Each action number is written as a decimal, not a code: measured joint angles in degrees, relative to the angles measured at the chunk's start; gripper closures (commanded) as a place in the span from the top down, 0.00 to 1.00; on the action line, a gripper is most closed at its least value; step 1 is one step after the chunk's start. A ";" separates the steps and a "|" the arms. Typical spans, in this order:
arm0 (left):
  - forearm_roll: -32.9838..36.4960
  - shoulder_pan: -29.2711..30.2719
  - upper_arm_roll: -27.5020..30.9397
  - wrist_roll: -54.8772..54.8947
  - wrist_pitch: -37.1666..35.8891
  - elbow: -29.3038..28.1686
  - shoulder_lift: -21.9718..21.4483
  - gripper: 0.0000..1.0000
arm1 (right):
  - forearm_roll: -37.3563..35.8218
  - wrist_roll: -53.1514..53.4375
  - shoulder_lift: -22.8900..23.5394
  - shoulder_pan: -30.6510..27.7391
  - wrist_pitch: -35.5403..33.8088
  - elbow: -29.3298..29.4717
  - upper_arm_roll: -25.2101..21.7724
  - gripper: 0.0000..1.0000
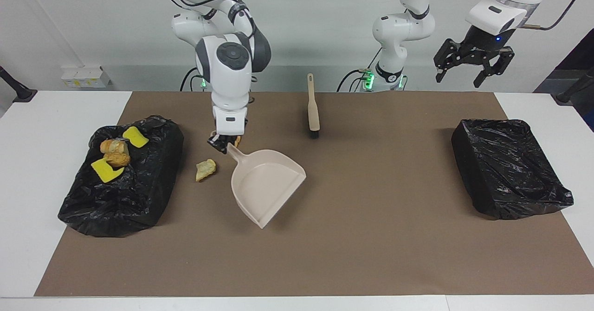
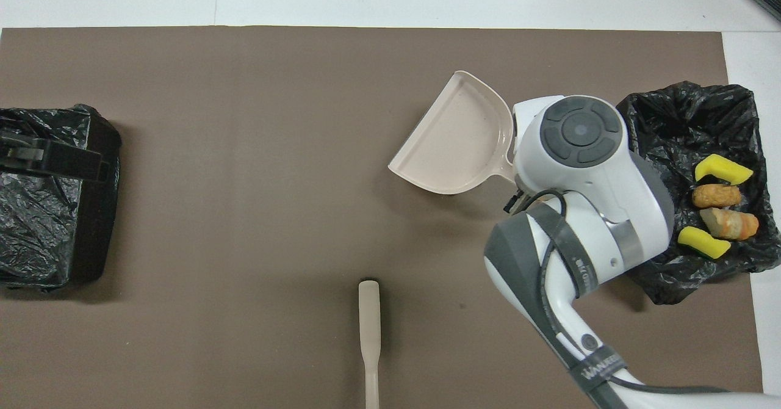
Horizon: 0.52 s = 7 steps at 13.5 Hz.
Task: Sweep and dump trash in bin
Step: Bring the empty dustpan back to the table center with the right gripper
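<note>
While four lie binned, trash piece tan, crusty, bread-like, thumb-sized

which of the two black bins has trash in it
The bin at the right arm's end: yellow and tan pieces lie in it; the other bin holds none.

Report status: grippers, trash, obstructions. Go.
Right gripper shut on dustpan handle. Left gripper open, waiting over table's end. Four trash pieces in bin, two bread bits loose beside dustpan. Brush untouched.
</note>
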 measured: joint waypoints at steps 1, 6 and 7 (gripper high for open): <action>0.00 0.00 -0.02 0.00 0.00 -0.01 -0.04 1.00 | 2.17 5.09 0.76 0.77 1.22 0.01 0.01 0.00; 0.00 0.01 0.00 -0.06 -0.01 -0.01 -0.07 1.00 | 8.21 27.59 2.67 4.20 3.17 1.98 -0.04 0.00; 0.00 0.01 0.00 -0.08 -0.04 -0.02 -0.07 1.00 | 8.34 33.62 3.95 6.02 3.17 3.29 -0.04 0.00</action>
